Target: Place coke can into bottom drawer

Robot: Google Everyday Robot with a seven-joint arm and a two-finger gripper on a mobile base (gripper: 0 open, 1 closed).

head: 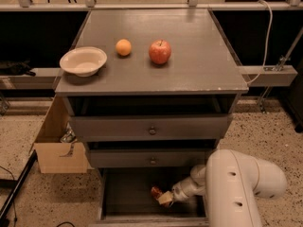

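The bottom drawer (128, 195) is pulled open below the two upper drawers, and its dark floor shows. My gripper (164, 197) reaches into it from the right, low over the floor near the middle. It is opening at the coke can (155, 191), a small red can that sticks out to the left of the fingertips and is partly hidden by them. I cannot tell whether the can touches the drawer floor. My white arm (236, 188) fills the lower right.
On the cabinet top (199, 74) sit a white bowl (83, 60), an orange (123, 47) and a red apple (160, 51). The two upper drawers (151, 126) are closed. A cardboard box (57, 148) stands to the cabinet's left.
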